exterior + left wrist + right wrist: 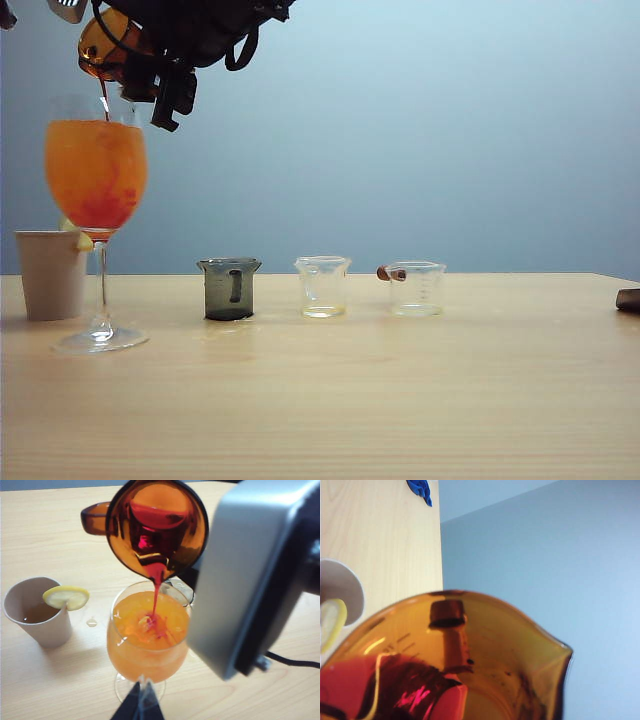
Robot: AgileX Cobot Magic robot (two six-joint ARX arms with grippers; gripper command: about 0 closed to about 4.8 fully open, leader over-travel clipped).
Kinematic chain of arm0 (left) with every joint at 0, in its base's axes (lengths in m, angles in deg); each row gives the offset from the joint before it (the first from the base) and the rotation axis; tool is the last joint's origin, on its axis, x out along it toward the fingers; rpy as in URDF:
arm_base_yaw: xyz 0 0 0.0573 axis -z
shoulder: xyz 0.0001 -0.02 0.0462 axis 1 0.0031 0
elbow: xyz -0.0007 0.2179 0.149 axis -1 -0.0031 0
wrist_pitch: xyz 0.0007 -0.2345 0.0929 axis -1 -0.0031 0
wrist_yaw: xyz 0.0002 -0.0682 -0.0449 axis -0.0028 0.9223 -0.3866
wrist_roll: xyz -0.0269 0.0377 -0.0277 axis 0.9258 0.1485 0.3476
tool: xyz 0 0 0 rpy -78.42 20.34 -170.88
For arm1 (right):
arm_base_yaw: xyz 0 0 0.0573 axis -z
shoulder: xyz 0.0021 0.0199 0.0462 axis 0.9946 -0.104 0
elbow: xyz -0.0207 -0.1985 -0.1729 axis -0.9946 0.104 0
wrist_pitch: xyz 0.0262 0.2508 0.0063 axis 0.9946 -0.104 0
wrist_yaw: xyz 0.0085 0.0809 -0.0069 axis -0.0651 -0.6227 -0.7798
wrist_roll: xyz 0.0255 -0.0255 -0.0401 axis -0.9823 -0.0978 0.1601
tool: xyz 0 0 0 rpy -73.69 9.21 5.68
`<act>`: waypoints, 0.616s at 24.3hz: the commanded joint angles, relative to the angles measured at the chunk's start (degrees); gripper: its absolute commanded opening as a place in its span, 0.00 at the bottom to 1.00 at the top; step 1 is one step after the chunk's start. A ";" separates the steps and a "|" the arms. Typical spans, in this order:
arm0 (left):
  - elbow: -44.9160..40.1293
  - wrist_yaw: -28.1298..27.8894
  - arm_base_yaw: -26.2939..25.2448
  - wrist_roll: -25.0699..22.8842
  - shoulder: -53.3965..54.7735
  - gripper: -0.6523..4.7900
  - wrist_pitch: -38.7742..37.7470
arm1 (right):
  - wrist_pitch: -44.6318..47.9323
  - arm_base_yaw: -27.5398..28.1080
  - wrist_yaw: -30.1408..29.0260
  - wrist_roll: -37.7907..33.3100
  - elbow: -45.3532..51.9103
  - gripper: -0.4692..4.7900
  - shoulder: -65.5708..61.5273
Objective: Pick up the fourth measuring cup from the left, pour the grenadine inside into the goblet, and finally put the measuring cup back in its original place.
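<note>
My right gripper has reached across to the upper left and is shut on the amber fourth measuring cup, which is tipped over the goblet. A thin stream of red grenadine runs from the cup's lip into the goblet's orange drink, and red gathers low in the bowl. In the right wrist view the cup fills the lower part of the picture and hides the fingers. My left gripper hovers high up, to the left of the goblet, its dark tips together and holding nothing.
A beige paper cup with a lemon slice on its rim stands left of the goblet. A smoky grey cup and two clear cups stand in a row. A brown object lies at the table's right edge.
</note>
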 commanded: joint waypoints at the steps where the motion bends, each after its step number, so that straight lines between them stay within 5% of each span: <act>1: 0.17 0.09 0.02 -0.28 -0.28 0.11 0.28 | 1.18 -0.20 -0.94 -0.07 -0.48 0.18 0.44; 15: 0.17 0.09 0.02 -0.28 -0.74 0.11 -0.11 | 0.94 -0.44 -2.62 1.68 -0.48 0.19 0.44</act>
